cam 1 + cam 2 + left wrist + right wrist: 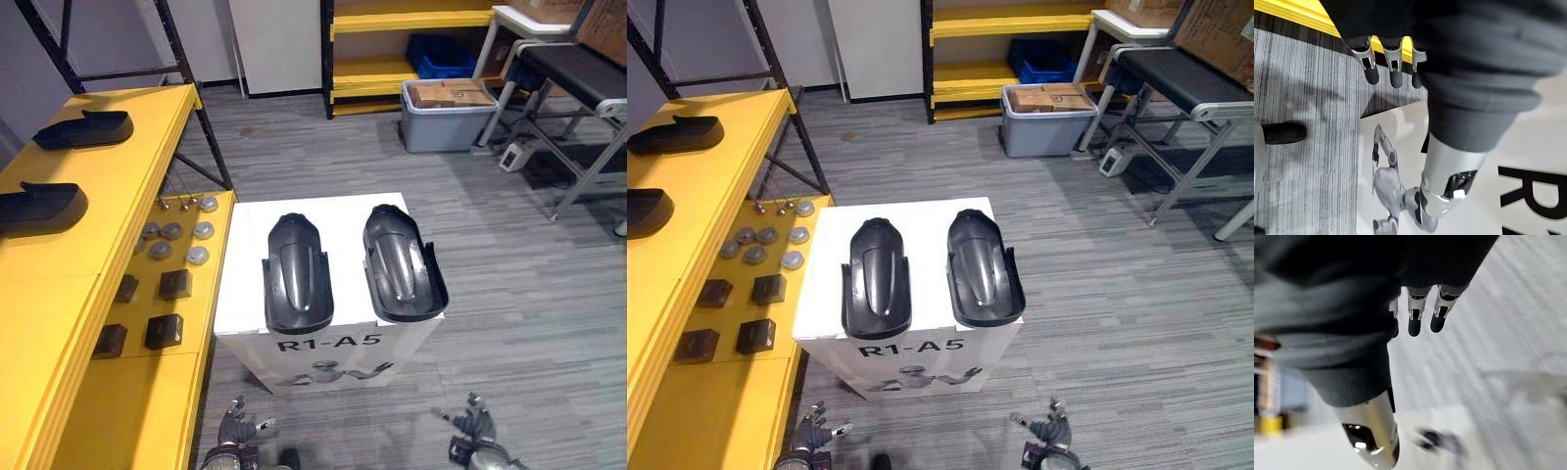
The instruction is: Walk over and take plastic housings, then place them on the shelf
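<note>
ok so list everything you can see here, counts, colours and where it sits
white printed box: one, white, floor ahead
dark grey plastic housings: two, dark grey, side by side on the box
yellow metal shelf: one, yellow, robot's left
black plastic housings: two, black, shelf's upper level
round silver discs: several, silver, lower level
dark square blocks: four, dark, lower level
grey plastic tote: one, grey, far floor
blue crate: one, blue, behind the tote
left hand: fingers open, empty
right hand: fingers open, empty
</note>
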{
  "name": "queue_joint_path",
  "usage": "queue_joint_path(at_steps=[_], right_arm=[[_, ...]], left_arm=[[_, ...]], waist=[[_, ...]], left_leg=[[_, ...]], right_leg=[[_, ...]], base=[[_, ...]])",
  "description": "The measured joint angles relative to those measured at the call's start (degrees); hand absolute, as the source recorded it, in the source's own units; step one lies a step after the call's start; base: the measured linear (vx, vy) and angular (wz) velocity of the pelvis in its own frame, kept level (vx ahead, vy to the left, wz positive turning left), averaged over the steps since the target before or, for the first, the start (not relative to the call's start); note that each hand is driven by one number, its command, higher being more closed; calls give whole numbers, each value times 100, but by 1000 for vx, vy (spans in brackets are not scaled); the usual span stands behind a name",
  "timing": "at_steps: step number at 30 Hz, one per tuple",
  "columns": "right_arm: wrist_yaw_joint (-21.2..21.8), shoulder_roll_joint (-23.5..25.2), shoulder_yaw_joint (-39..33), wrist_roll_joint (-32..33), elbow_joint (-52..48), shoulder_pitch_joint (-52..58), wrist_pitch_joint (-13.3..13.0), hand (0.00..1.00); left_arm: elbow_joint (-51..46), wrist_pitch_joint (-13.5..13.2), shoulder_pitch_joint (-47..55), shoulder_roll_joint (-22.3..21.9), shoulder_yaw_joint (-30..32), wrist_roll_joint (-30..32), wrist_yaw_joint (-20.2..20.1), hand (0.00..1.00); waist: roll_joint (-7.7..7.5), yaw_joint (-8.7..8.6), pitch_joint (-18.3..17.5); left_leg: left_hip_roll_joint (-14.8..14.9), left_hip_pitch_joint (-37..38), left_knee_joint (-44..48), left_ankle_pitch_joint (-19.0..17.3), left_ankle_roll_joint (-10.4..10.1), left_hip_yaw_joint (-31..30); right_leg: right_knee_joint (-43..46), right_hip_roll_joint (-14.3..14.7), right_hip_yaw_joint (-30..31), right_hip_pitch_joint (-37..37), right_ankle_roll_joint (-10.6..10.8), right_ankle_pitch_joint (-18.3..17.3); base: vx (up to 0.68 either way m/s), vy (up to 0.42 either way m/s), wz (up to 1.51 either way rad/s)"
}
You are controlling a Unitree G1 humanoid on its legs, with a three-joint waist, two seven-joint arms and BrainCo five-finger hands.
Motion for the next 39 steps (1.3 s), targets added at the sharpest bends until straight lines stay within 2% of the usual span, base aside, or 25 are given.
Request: queue_joint_path(at_steps=[3, 8, 11, 17, 22, 31, 36, 37, 39], right_arm=[[-58, -187, -337, -20, -823, -16, -3, 0], [-72, -494, -354, -51, -2067, -87, -10, 0], [-102, -640, -303, -212, -2346, -365, -15, 0], [-175, -802, 404, -795, -2563, -1029, -46, 0], [-324, -799, 669, -1023, -1950, -1574, -43, 0], [-363, -793, 1111, -1082, -271, -2523, 125, 0], [-365, -800, 1199, -1180, 892, -3087, 345, 0], [-328, -797, 1237, -1197, 1100, -3230, 357, 100], [-275, -799, 1283, -1276, 1288, -3417, 363, 100]], left_arm=[[-58, -1, 121, 11, -5, 1, -20, 0], [-165, -2, 393, 32, -14, 8, -52, 0], [-164, -3, 408, 35, -19, 9, -62, 0], [-166, -13, 395, 39, -36, 15, -145, 0], [-163, -15, 404, 42, -159, 16, -145, 0], [-146, -21, 408, 20, -438, 12, -142, 0], [-131, -29, 377, 31, -520, 0, -123, 0], [-129, -30, 372, 22, -531, 1, -121, 0], [-128, -37, 372, 23, -578, 2, -121, 0]], waist=[[-25, -48, -104], [-65, -119, -213], [-73, -121, -211], [-66, -100, -217], [-62, 33, -218], [-45, 37, -206], [14, 30, -144], [48, 28, -122], [74, 19, -107]], left_leg=[[-3, 13, -123, 49, 5, 43], [-13, 105, -249, 69, 23, 194], [-28, 140, -308, 92, 51, 209], [-43, 81, -308, 110, 76, 154], [-51, 42, -308, 128, 79, 14], [-61, -65, -311, 163, 64, -139], [-60, -143, -323, 211, 49, -260], [-58, -143, -334, 216, 46, -260], [-56, -141, -336, 218, 44, -260]], right_leg=[[3, 8, 52, -71, -6, 10], [-13, 17, 235, -156, 6, 46], [-45, 17, 280, -161, 25, 79], [-157, 11, 224, -145, 28, 121], [-266, 12, 106, -64, 15, 131], [-329, 8, -63, -55, 1, 141], [-352, 12, -173, -63, -25, 159], [-354, 14, -174, -62, -28, 163], [-354, 16, -174, -61, -27, 164]], base=[[-27, 5, -11], [-32, 22, -17], [-35, 17, -8], [-12, 3, 5], [7, -6, 12], [-2, -2, 8], [-34, 0, 11], [-39, 0, 2], [-34, 1, 0]])
